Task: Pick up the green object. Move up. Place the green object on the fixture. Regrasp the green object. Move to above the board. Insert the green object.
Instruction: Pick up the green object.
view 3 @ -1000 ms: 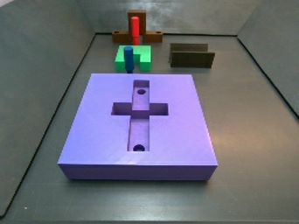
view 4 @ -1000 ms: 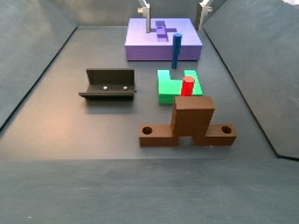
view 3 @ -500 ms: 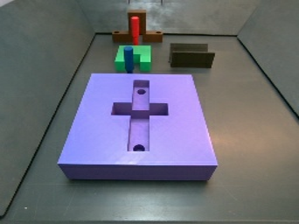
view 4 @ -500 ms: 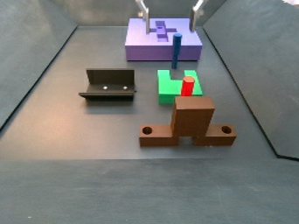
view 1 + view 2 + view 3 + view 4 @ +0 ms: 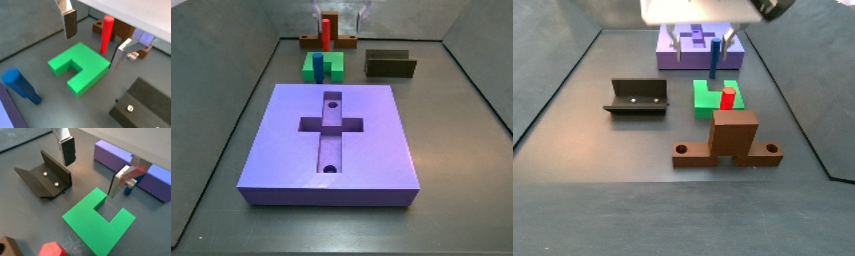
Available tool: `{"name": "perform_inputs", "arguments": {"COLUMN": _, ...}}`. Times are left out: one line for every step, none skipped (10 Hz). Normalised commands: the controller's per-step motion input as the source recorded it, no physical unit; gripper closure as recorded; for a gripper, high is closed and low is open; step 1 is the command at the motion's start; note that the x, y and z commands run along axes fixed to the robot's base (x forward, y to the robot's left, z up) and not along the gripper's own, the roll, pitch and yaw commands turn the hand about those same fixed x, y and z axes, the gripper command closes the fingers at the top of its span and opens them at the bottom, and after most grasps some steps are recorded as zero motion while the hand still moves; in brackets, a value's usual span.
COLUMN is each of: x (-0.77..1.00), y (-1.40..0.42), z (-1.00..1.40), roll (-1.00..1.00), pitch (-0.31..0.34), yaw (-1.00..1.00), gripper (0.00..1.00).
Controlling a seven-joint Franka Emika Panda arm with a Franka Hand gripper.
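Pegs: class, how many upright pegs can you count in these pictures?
2. The blue peg stands beside the green object; the red peg rises between it and the brown base. The open claw hovers over the green object.

The gripper (image 5: 92, 44) hangs above the green object (image 5: 79, 66) with jaws spread and nothing between them. A blue peg (image 5: 21, 87) and a red peg (image 5: 106, 33) stand close on opposite sides; the fixture (image 5: 45, 175) sits apart with bare floor between
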Motion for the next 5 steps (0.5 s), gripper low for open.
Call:
{"name": "perform_inputs", "arguments": {"x": 0.18, "y": -0.23, "z": -0.79, "roll": 0.0, "pitch": -0.169, "yaw": -0.1, "gripper": 0.0}}
{"name": "perform_inputs", "arguments": {"x": 0.16, "y": -0.15, "z": -0.63, "roll": 0.0, "pitch": -0.109, "yaw": -0.12, "gripper": 0.0}}
{"name": "perform_inputs", "arguments": {"x": 0.06, "y": -0.13, "z": -0.53, "roll": 0.0, "pitch": -0.107, "yaw": -0.13, "gripper": 0.0}}
{"name": "perform_inputs", "arguments": {"x": 0.0, "y": -0.05, "z": -0.4, "roll": 0.0, "pitch": -0.084, "yaw": -0.09, "gripper": 0.0}}
{"name": "perform_inputs", "arguments": {"x": -0.12, "y": -0.07, "z": -0.23, "roll": 0.02, "pitch": -0.093, "yaw": 0.0, "gripper": 0.0}}
